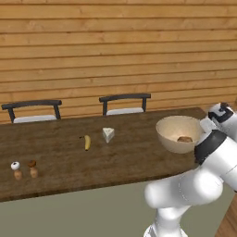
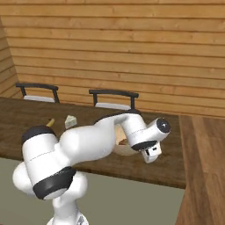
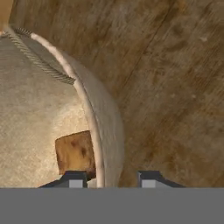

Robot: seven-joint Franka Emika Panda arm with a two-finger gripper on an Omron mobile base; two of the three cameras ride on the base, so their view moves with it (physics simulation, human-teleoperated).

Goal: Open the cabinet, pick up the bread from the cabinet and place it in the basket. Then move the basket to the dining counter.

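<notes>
Basket: the wide, round, pale tan woven basket point(image 1: 178, 134) sits on the long dark-brown wood dining counter point(image 1: 69, 157).
Inside basket: the small brown rough bread point(image 3: 75, 153).
Gripper: the gripper point(image 3: 109, 179) has fingers apart, one each side of the basket's rim.

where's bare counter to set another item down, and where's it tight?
Free: the dining counter between the shakers and the banana, and the stretch between the cheese wedge and the basket. Tight: the right end, where the gripper straddles the basket rim, bread inside.
</notes>
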